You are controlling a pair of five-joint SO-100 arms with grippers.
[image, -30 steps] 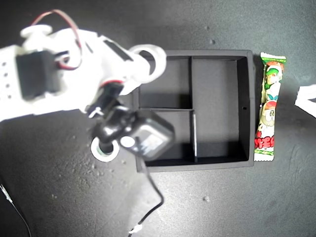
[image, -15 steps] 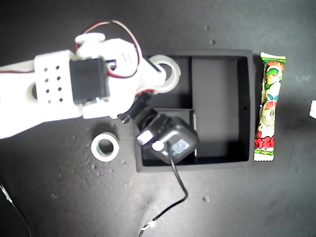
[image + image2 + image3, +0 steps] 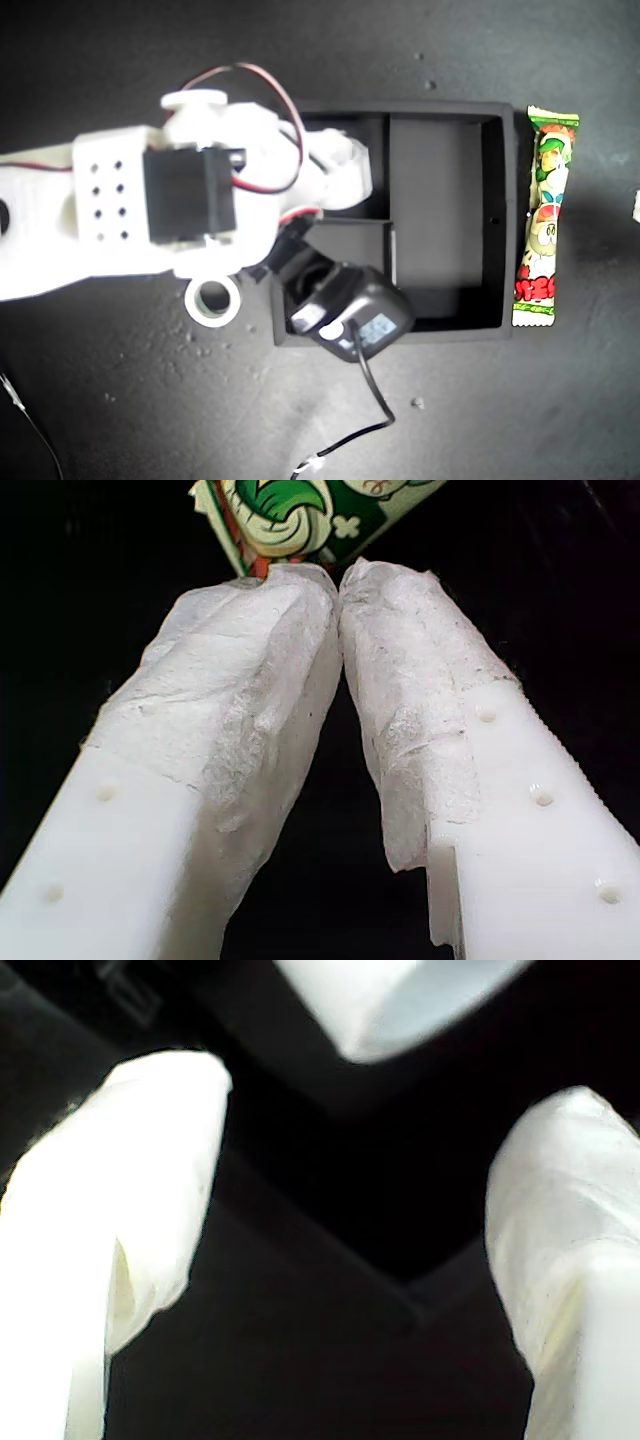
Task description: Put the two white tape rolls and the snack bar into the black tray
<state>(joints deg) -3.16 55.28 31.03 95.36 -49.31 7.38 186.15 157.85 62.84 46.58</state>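
The black tray (image 3: 506, 210) lies in the middle of the exterior view. My second gripper (image 3: 343, 172) hangs over its upper-left compartment, open (image 3: 370, 1100). A blurred white tape roll (image 3: 400, 995) shows just beyond its fingertips, apart from both, with the tray (image 3: 330, 1310) beneath. The other white tape roll (image 3: 212, 300) lies flat on the table just off the tray's left side in the exterior view. The snack bar (image 3: 541, 215) lies along the tray's right wall, outside it. My first gripper (image 3: 340, 578) is shut and empty, its tips close to one end of the snack bar (image 3: 300, 508).
The second arm's white body (image 3: 120, 215) covers the exterior view's left half and part of the tray. Its black wrist camera (image 3: 350, 310) and cable (image 3: 370, 400) hang over the tray's lower-left corner. A white sliver of the first arm (image 3: 636, 205) shows at that view's right edge.
The second arm carried a tape roll from the tray's upper-left corner to over its upper-left compartment. The other roll stayed where it was. The white piece at the right edge drew back.
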